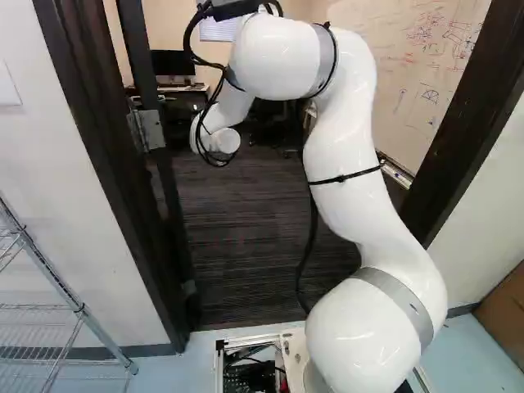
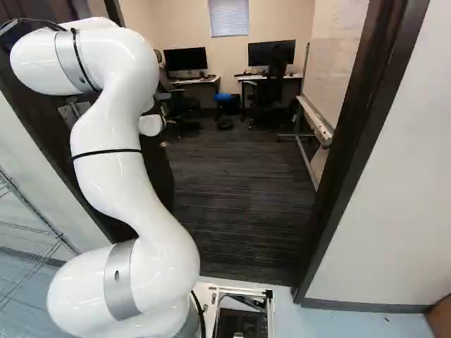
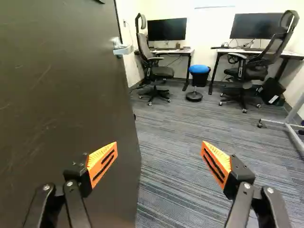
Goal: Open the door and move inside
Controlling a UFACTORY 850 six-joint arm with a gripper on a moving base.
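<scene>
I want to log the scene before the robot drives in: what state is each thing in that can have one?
Door: open
Door handle: not gripped
Gripper: open, nothing between its fingers
Base: at the doorway, not yet through
Two monitors: screens dark
Whiteboard: drawn on
Blue-topped stool: upright
</scene>
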